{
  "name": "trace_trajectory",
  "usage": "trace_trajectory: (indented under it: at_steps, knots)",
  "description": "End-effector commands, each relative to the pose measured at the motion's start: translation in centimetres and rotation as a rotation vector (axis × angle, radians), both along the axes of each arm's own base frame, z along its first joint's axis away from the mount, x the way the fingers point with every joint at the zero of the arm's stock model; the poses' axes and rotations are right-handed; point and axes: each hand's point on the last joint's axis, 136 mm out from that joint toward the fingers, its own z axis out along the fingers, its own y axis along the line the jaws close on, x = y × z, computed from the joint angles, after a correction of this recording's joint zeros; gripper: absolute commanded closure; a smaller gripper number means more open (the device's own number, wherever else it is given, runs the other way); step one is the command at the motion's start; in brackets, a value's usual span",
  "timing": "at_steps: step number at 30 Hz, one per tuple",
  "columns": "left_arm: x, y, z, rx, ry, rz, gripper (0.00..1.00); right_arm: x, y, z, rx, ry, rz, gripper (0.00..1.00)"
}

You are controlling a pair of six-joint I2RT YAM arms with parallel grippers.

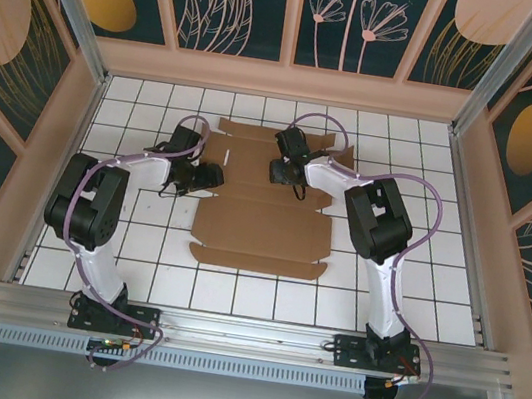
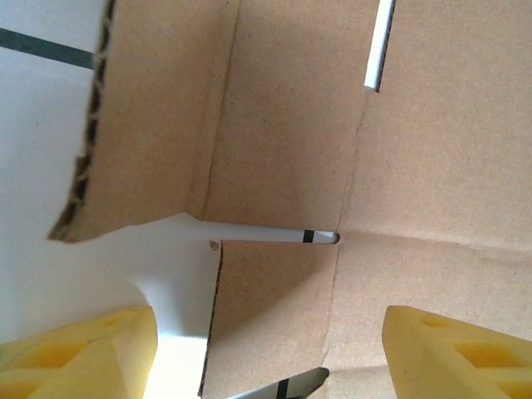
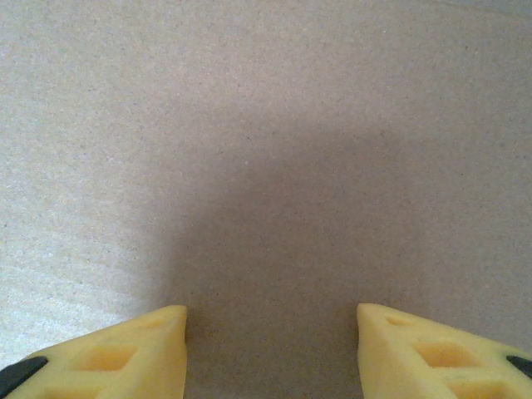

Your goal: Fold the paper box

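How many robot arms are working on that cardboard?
2. The left arm reaches from the near left to the left edge of the flat paper box. The right arm reaches from the near right over the sheet's far part. No others seem hidden.

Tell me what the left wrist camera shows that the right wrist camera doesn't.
Left wrist view: a side flap of the paper box raised off the white table, its corrugated edge showing, plus a cut slot and crease lines. Right wrist view: one plain, unbroken cardboard panel under a soft shadow. Both: brown cardboard close below, and yellow fingers spread apart gripping nothing, on the left claw and the right claw.
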Motion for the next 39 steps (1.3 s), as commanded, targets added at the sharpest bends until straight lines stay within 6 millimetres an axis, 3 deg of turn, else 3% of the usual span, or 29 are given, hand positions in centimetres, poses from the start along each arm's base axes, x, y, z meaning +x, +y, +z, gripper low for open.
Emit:
trace_trajectory:
  at_steps: [1, 7, 12, 20, 24, 27, 33, 34, 36, 39]
  knots:
    - [0.9, -2.3, 0.4, -0.115, -0.014, -0.038, 0.28, -10.4, -5.1, -11.8, -0.188, 0.447, 0.014, 0.47]
    - [2.1, -4.7, 3.6, -0.221, -0.077, -0.087, 0.30, -10.5, -5.0, -11.9, -0.190, 0.451, 0.017, 0.48]
    - [2.0, -6.1, 5.5, -0.243, -0.114, -0.126, 0.31, -10.3, -5.0, -11.7, -0.192, 0.452, 0.020, 0.48]
    - [0.7, -8.0, 3.5, -0.267, -0.043, -0.155, 0.33, -10.5, -5.2, -11.7, -0.200, 0.456, 0.021, 0.48]
    - [0.9, -8.1, 3.8, -0.273, -0.042, -0.152, 0.33, -10.6, -5.4, -11.8, -0.198, 0.466, 0.019, 0.48]
    - [1.9, -7.3, 5.7, -0.215, -0.088, -0.147, 0.32, -10.4, -5.2, -11.2, -0.184, 0.461, 0.019, 0.48]
    - [4.0, -4.8, 11.5, -0.168, -0.207, -0.078, 0.33, -9.3, -4.0, -9.0, -0.116, 0.434, 0.019, 0.46]
    - [4.2, -4.2, 13.4, -0.154, -0.252, -0.060, 0.33, -9.1, -3.6, -8.4, -0.099, 0.424, 0.023, 0.46]
    - [4.6, -3.7, 15.3, -0.129, -0.298, -0.046, 0.34, -8.5, -2.9, -6.9, -0.063, 0.396, 0.032, 0.46]
    - [4.5, -5.1, 17.6, -0.215, -0.324, -0.078, 0.36, -7.2, -1.6, -3.4, 0.008, 0.338, 0.049, 0.46]
